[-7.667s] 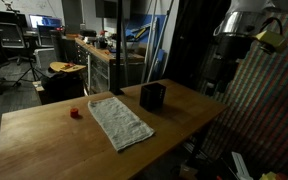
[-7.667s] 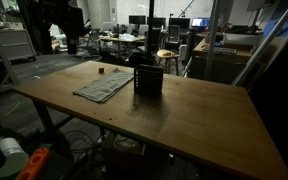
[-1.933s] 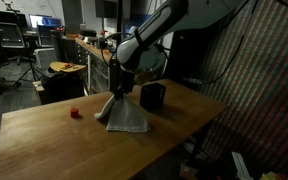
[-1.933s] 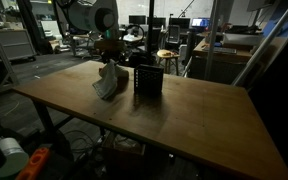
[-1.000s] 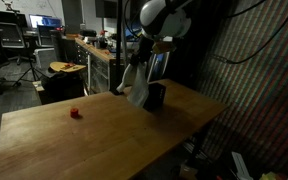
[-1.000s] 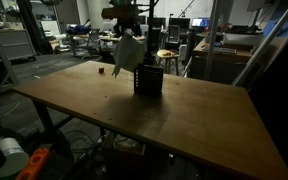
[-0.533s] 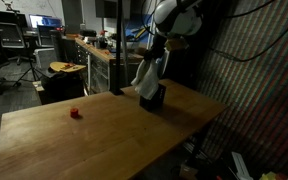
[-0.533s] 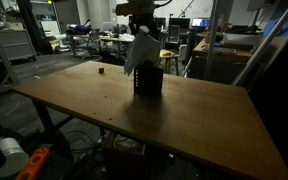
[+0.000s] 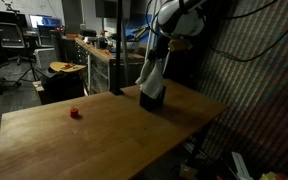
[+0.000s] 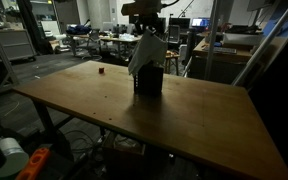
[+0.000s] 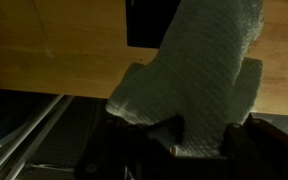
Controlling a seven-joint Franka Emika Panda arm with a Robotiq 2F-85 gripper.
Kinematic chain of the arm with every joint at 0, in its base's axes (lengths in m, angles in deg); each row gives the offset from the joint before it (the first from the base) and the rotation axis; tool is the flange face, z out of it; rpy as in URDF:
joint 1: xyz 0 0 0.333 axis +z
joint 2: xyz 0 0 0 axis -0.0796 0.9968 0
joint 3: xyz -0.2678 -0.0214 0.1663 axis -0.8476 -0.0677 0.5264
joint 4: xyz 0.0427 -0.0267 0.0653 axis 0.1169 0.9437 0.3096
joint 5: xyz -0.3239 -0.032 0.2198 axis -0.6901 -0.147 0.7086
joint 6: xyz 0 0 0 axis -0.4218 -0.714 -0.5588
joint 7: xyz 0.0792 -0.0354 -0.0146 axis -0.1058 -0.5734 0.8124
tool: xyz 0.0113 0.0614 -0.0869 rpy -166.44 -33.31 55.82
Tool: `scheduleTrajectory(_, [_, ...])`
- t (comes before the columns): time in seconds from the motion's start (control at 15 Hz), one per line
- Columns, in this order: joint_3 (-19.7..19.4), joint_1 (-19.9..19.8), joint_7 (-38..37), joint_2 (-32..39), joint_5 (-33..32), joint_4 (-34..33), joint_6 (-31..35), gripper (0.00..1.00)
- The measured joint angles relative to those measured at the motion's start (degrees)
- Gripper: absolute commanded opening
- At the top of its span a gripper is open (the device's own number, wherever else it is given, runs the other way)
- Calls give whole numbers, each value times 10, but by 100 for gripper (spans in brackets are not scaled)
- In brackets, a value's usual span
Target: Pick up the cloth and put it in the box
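Note:
The grey cloth (image 9: pixel 152 72) hangs from my gripper (image 9: pixel 161 43), which is shut on its top edge. Its lower end dangles right over the small black box (image 9: pixel 152 100) on the wooden table (image 9: pixel 94 140). In the other exterior view the cloth (image 10: pixel 145 55) drapes down onto the top of the box (image 10: pixel 148 82) below the gripper (image 10: pixel 150 33). The wrist view shows the cloth (image 11: pixel 199 70) filling the space between my fingers, with the dark box (image 11: pixel 149 25) beyond it.
A small red object (image 9: pixel 75 113) lies on the table's far side, also seen as a red object (image 10: pixel 100 70). A dark pole (image 9: pixel 118 45) rises behind the table. Desks, chairs and monitors stand in the background.
My gripper has carried the cloth over from where it lay flat on the table and now holds it directly above the box; the cloth's lower end hangs against the box top.

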Motion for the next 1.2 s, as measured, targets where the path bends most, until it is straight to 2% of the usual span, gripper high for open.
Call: scheduleTrajectory(1.2, [0, -24, 2, 72, 12, 8, 12, 0])
